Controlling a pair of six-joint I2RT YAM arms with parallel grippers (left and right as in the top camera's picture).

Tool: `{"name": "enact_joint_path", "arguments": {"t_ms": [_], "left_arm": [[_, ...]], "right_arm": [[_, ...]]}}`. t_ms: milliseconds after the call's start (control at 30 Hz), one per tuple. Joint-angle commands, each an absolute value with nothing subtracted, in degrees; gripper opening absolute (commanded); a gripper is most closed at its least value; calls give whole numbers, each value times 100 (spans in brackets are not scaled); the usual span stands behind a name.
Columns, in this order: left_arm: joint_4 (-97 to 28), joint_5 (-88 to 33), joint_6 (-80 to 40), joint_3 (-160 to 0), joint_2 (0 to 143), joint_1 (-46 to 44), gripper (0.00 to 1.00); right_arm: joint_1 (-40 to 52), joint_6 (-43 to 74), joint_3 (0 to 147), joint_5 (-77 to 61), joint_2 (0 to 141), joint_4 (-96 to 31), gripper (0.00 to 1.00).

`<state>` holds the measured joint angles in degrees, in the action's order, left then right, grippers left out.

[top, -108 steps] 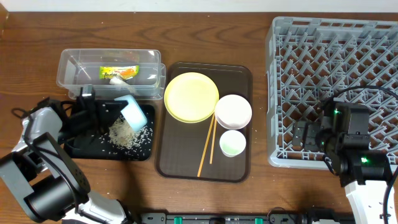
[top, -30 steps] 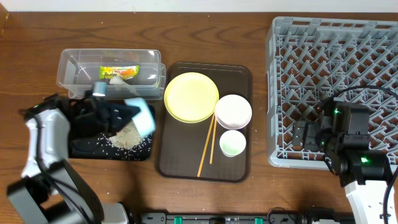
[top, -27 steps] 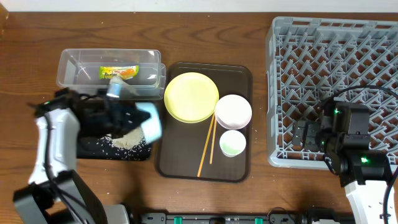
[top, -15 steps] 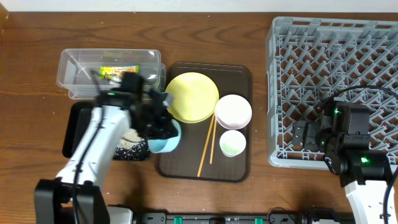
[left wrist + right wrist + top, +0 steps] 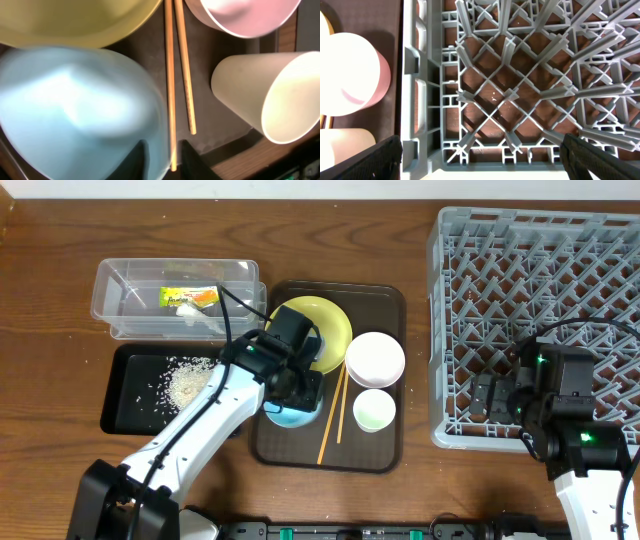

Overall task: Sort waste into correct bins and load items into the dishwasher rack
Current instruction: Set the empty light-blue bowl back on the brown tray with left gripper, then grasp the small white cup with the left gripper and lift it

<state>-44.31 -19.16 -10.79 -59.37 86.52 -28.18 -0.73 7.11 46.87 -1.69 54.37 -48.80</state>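
My left gripper [image 5: 292,392] is opening on the rim of the light blue bowl [image 5: 290,414] over the front left of the brown serving tray [image 5: 385,300]. In the left wrist view its fingers [image 5: 138,162] straddle the bowl's rim [image 5: 80,110], beside the chopsticks [image 5: 170,75]. The yellow plate [image 5: 312,328], white bowl [image 5: 375,358], pale cup [image 5: 373,411] and chopsticks [image 5: 333,418] lie on that tray. The clear tub [image 5: 130,288] holds the wrapper [image 5: 190,296] and white scrap [image 5: 188,308]. Rice [image 5: 185,385] lies in the black tray [image 5: 125,415]. My right gripper [image 5: 490,396] is open over the rack [image 5: 540,300].
The right wrist view shows the rack's front left corner [image 5: 510,90], with the white bowl [image 5: 350,80] and cup [image 5: 345,142] beyond its wall. Bare wooden table [image 5: 60,260] surrounds the tub and trays. Cables trail near the right arm.
My left arm has carried the light blue bowl rightward from above the black tray to the brown tray. The rice stayed in the black tray. The right arm has not moved.
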Motion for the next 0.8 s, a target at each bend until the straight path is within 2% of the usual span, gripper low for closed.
{"name": "enact_joint_path", "arguments": {"t_ms": [0,267,467,767], "left_arm": [[-4423,-1728,-1194,-5913,8696,-2899,44],[-4274,-2174,-1190,-6031,8626,-2915,57],[-3564,-2823,-1192,-6088,8602,-3142,59],[-3507,-1531,-1273,-5994,8737,-4069,58]], "right_arm": [[-110,657,4799,-150,5439,-4873,99],[-110,657,4799,-152,5439,-4888,99],[-110,657,4799,-154,5439,-4886,99],[-110,657,4799,-154,5439,-4897,99]]}}
